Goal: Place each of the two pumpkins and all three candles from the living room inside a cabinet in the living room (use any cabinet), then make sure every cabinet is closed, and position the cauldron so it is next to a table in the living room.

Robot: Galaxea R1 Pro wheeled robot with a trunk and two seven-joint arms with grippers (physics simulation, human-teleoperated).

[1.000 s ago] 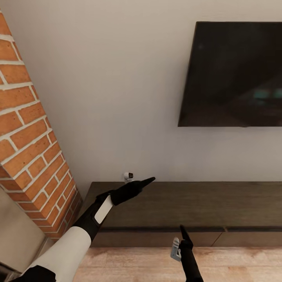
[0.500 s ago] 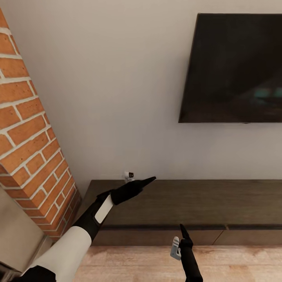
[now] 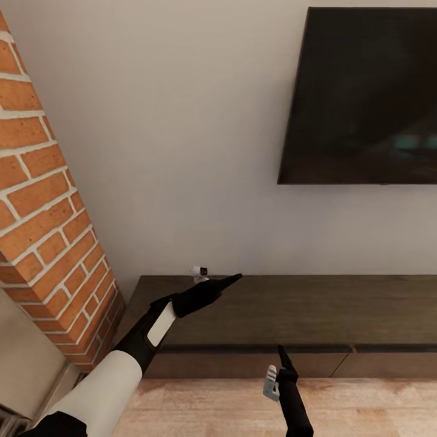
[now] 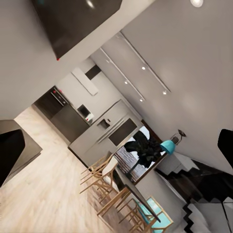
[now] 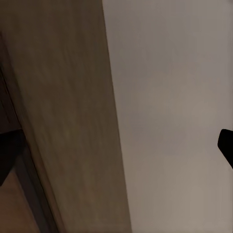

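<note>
Pale wall, brick chimney (image 3: 42, 200) at 9 o'clock, black screen (image 3: 364, 97) at 2. The cabinet (image 3: 291, 315) sits low ahead, drawers shut. My left claw (image 3: 227, 281) hovers over its top, my right claw (image 3: 281, 355) at its front; spread or pressed, I cannot tell. Nothing carried, so stowing likely remains.

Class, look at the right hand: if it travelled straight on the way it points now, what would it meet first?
Probably the pale wall behind the cabinet. The right hand points just over the cabinet's top, so it might graze that edge first; depth is unclear.
</note>
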